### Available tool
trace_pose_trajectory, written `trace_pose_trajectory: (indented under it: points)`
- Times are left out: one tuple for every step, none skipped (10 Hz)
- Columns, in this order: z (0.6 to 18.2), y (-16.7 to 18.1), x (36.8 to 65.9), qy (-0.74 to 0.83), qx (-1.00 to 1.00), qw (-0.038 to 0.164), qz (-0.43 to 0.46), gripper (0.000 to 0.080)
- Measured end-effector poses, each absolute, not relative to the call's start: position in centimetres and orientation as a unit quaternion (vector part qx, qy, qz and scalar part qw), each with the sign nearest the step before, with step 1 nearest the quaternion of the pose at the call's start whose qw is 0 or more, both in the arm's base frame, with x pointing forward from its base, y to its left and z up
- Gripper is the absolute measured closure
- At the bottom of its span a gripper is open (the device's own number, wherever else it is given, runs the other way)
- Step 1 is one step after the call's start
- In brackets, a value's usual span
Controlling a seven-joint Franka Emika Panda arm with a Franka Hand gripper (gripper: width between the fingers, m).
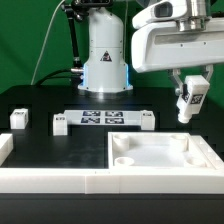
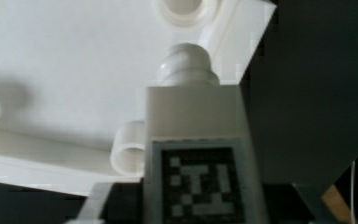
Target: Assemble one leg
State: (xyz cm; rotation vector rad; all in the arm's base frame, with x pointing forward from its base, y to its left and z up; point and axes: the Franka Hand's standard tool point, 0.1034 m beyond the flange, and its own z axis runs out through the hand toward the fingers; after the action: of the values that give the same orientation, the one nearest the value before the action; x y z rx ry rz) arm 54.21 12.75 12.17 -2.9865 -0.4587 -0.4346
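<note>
Underneath everything, the black table (image 1: 40,95). At the front, toward the exterior view's right, the large white tray-like piece (image 1: 165,155), open side up. Behind it, flat and fixed, the marker board (image 1: 103,120), with other loose legs (image 1: 60,123) at its ends and further toward the exterior view's left.

Hanging over the tray's far right corner: the gripper (image 1: 190,88), clamped on the leg (image 1: 191,102), tag outward, peg end down, apparently clear of the tray. In the wrist view, the same leg (image 2: 190,150) aims its rounded peg (image 2: 188,65) across the tray floor (image 2: 51,100) toward a round corner socket (image 2: 190,10), seemingly short of it.

To do this step well:
- Bring the peg squarely over the socket before descending.
- Keep the post upright and lower slowly.
- Avoid catching the socket rim.
- Hold firmly until seated; probably needs a twist.
</note>
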Motion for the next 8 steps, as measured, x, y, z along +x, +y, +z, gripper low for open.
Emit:
trace_pose_trajectory:
  points:
    - [12.0,12.0,54.6,-0.135,-0.979,0.048,-0.144,0.0508]
    - [11.9,11.8,55.3,-0.129,-0.983,0.051,-0.122,0.0508]
    - [12.2,11.8,56.9,-0.124,-0.982,0.054,-0.133,0.0508]
    - [12.2,11.7,58.1,-0.117,-0.976,0.055,-0.173,0.0508]
    - [11.6,11.7,58.6,-0.114,-0.974,0.055,-0.188,0.0508]
    - [11.3,11.9,59.0,-0.115,-0.975,0.057,-0.181,0.0508]
    - [11.0,12.2,59.8,-0.114,-0.975,0.06,-0.184,0.0508]
    - [10.8,12.2,60.4,-0.114,-0.974,0.061,-0.186,0.0508]
